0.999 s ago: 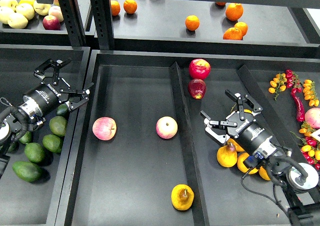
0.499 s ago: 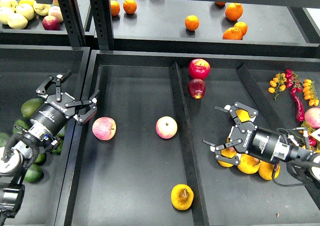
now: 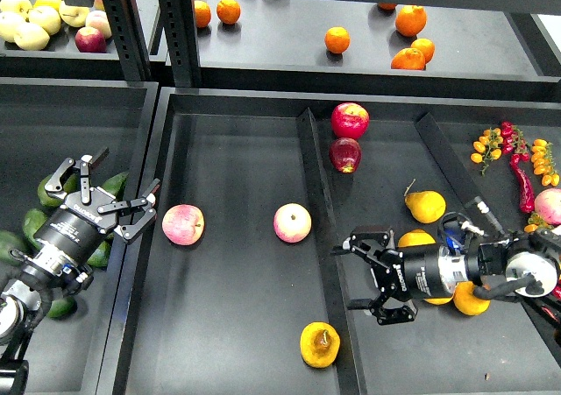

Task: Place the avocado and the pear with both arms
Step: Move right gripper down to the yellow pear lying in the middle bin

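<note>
Avocados [image 3: 53, 189] lie heaped in the far-left bin, dark green and mostly hidden under the left arm. That arm's left end effector [image 3: 103, 189] hangs above the pile near the bin's right wall, its fingers spread wide apart with nothing between them; from where I stand I cannot tell whether the lower finger grazes an avocado or clears it.

Across the wall, the middle tray [image 3: 237, 325] holds a pink apple [image 3: 182, 224] just right of that end effector, and a second pink apple [image 3: 292, 222] toward the central divider [image 3: 317, 229]. The pear [image 3: 320, 344], orange-yellow with a dark brown blotch at its stem end, sits low in this tray against the divider, apart from both arms.

On the other side of the divider, two red apples [image 3: 349, 121] rest at the top of the next compartment. Lower down, the right arm reaches in from the right edge and lies nearly level. Its right end effector [image 3: 365, 278] points left toward the divider, jaws open and empty, just above and to the right of the blotched pear. A clean yellow pear [image 3: 426, 206] with a curved stem lies above the arm, and more orange-yellow fruit [image 3: 471, 299] is tucked partly behind and under it.
</note>
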Available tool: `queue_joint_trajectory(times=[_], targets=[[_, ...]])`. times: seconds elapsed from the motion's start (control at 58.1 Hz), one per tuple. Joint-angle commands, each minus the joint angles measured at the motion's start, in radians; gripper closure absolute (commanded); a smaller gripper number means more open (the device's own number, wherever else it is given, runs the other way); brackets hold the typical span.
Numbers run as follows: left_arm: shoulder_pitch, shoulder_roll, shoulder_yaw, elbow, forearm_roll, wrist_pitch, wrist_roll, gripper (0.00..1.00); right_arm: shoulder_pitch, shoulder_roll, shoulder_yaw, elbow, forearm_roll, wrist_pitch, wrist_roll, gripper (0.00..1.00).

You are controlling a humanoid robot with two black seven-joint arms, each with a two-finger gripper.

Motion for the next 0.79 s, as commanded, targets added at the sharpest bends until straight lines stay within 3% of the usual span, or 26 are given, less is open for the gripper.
queue_joint_trajectory(times=[0.0,0.775], targets=[[0.022,0.000,0.012,-0.012,-0.032,0.000,0.000,0.01,0.001,0.022,-0.046,-0.011,-0.008,0.000,0.000,0.00],[-0.024,0.000,0.127,-0.012,-0.024,0.000,0.000,0.01,-0.013,0.142,-0.178,-0.192,-0.064,0.000,0.000,0.02]])
